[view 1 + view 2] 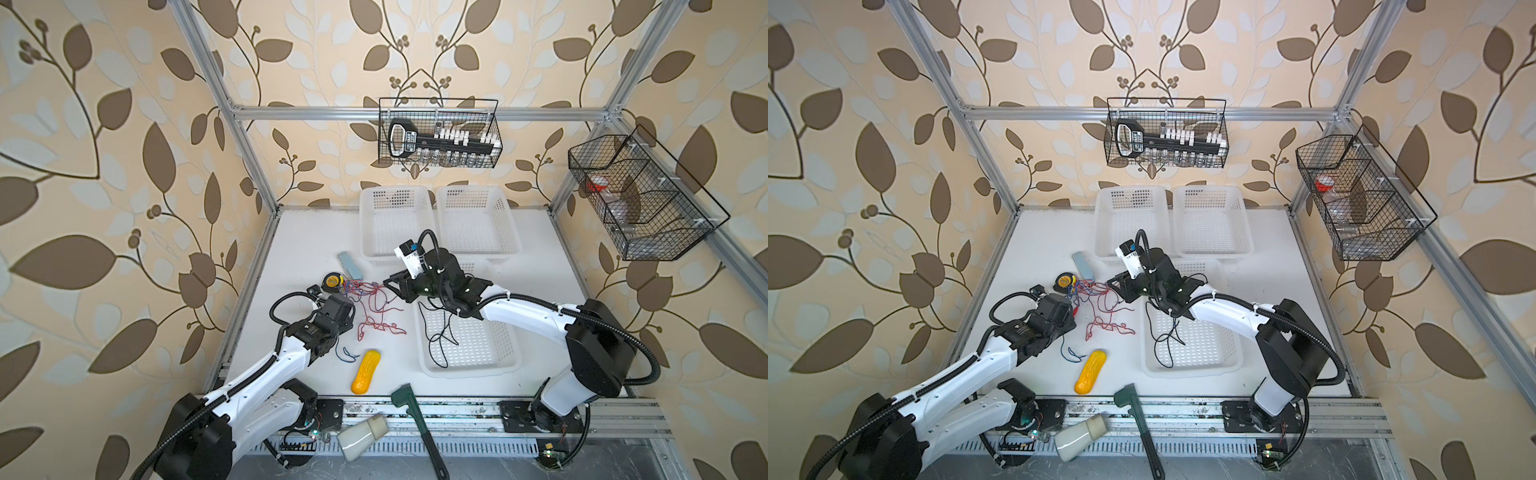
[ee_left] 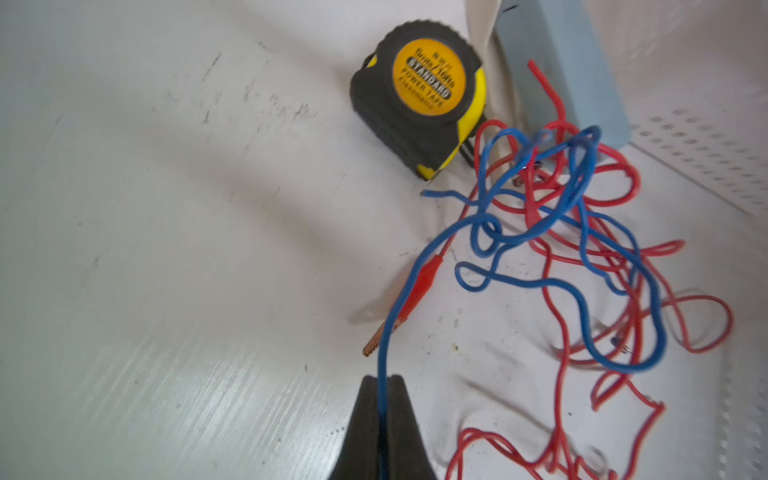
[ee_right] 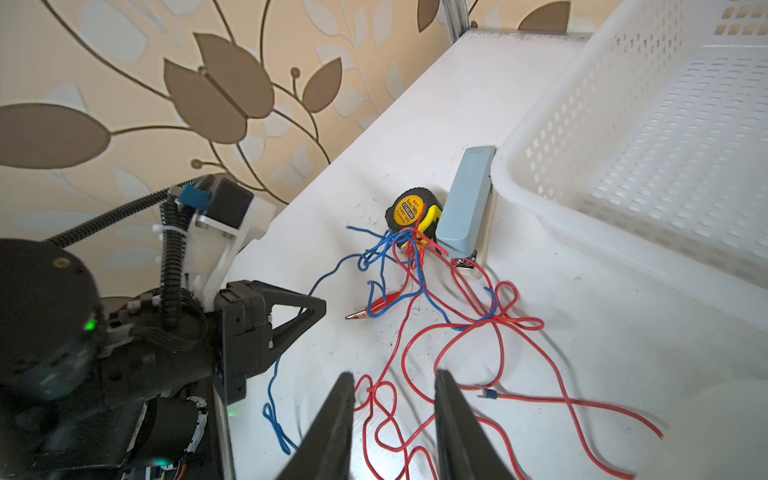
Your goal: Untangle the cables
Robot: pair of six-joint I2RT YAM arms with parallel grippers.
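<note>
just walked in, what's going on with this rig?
Untangling in progress. The left end effector is shut on the blue cable, which loops through the red cable beside the tape measure. The right end effector is open above red strands, holding nothing. A black cable lies mostly in the near basket.

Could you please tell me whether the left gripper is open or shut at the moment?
Shut on the blue cable: in the left wrist view the left gripper has its jaws pinched together on it, no gap showing.
</note>
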